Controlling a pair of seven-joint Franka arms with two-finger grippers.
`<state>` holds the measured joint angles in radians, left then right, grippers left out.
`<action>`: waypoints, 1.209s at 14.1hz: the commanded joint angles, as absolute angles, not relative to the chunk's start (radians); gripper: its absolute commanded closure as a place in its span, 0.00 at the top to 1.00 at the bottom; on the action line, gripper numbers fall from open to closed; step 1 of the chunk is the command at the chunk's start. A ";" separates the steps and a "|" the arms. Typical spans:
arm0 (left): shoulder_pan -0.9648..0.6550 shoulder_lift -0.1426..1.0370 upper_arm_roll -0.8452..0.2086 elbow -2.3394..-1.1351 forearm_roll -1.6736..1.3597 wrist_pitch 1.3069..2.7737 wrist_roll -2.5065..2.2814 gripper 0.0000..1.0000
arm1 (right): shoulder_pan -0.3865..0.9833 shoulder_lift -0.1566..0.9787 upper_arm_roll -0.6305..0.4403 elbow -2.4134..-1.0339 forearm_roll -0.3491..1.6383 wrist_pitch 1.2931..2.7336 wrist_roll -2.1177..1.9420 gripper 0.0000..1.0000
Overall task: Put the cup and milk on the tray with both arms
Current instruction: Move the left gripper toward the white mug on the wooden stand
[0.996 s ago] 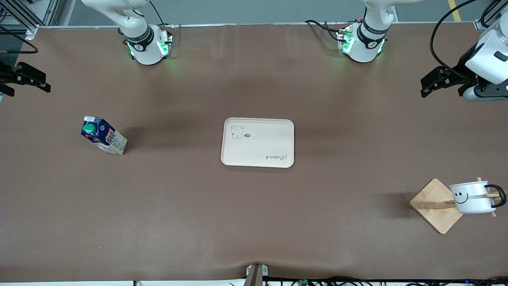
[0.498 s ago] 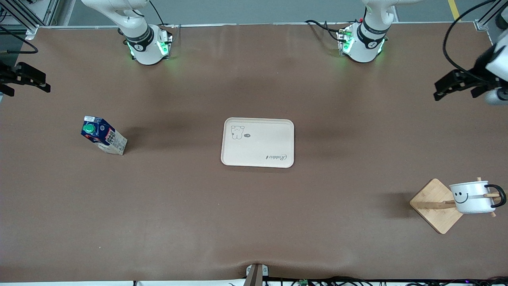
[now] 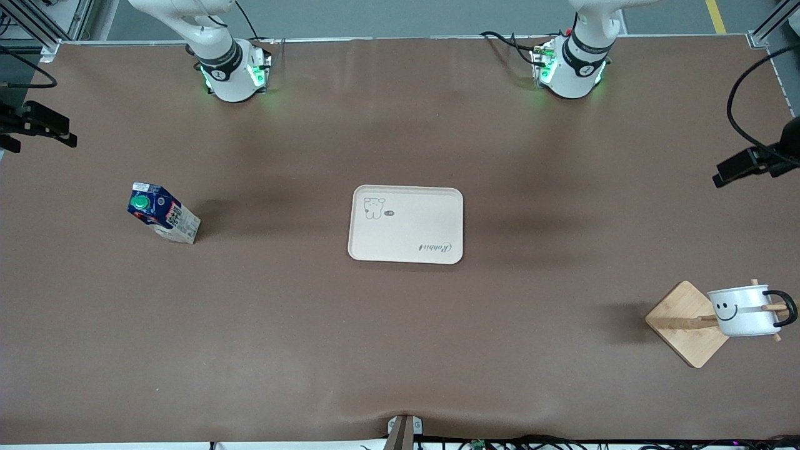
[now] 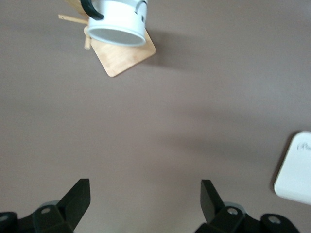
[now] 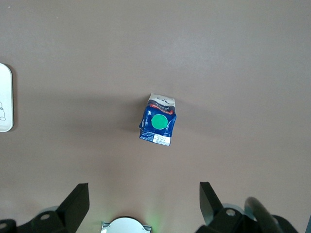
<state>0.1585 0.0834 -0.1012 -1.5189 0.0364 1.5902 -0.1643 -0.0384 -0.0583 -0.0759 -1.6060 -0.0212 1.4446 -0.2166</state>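
Observation:
The cream tray (image 3: 405, 224) lies at the table's middle. The blue milk carton (image 3: 164, 212) with its green cap stands toward the right arm's end; it also shows in the right wrist view (image 5: 158, 121). The white smiley cup (image 3: 744, 310) hangs by its handle on a peg of a wooden stand toward the left arm's end, and shows in the left wrist view (image 4: 119, 22). My left gripper (image 3: 747, 169) (image 4: 145, 194) is open and empty, high over the table's edge at the left arm's end. My right gripper (image 3: 44, 140) (image 5: 144, 196) is open and empty over the table's edge at the right arm's end.
The stand's square wooden base (image 3: 684, 322) sits under the cup, near the table's corner. A tray corner (image 4: 296, 170) shows in the left wrist view, a tray edge (image 5: 5, 102) in the right wrist view. The right arm's base (image 5: 125, 225) glows green.
My left gripper has swung outward toward the table's edge at the left arm's end and lower in the front view. The right gripper has barely shifted. Cup, milk and tray have not moved.

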 commanded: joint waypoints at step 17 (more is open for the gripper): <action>0.172 0.198 -0.110 -1.867 0.233 2.345 -0.834 1.00 | -0.052 0.047 -0.066 -1.551 -0.037 1.433 -0.229 1.00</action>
<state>0.1756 0.1937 -0.1064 -1.8309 0.1864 2.2649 -0.7895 -0.0396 0.0116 -0.0740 -1.5802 -0.0213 1.4460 -0.2169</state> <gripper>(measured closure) 0.000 0.000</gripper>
